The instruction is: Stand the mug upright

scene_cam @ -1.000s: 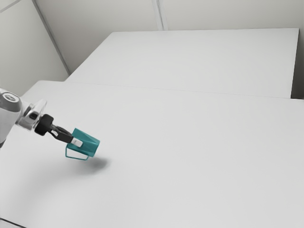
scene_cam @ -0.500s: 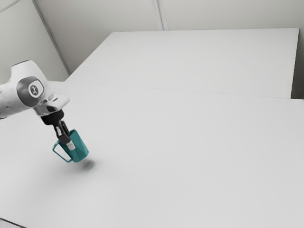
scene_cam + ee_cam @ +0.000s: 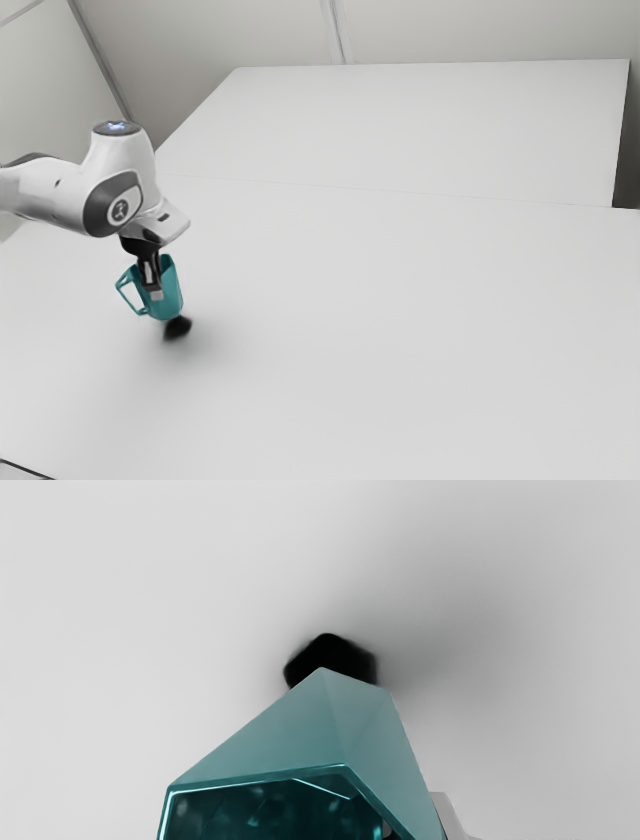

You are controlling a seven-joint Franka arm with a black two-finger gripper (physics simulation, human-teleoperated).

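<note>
My gripper [image 3: 153, 290] points down in the exterior view, shut on the side wall of the teal mug [image 3: 168, 296]. The mug hangs just above the table, nearly upright with a slight tilt, its handle toward the exterior view's left. In the wrist view the open mouth of the mug [image 3: 300, 780] faces my hand. One fingertip lies outside the mug's wall and a bit of the other shows inside it, so the gripper [image 3: 417, 825] pinches that wall.
The white table [image 3: 400, 330] spreads around and below the mug, with a dark shadow close under the mug's base. Behind it stands another white surface [image 3: 420, 125], and pale walls rise beyond.
My hand has swung from a slanted pose to pointing down, turning the mug from lying tilted to nearly upright. The mug has shifted slightly toward the exterior view's left and remains held.
</note>
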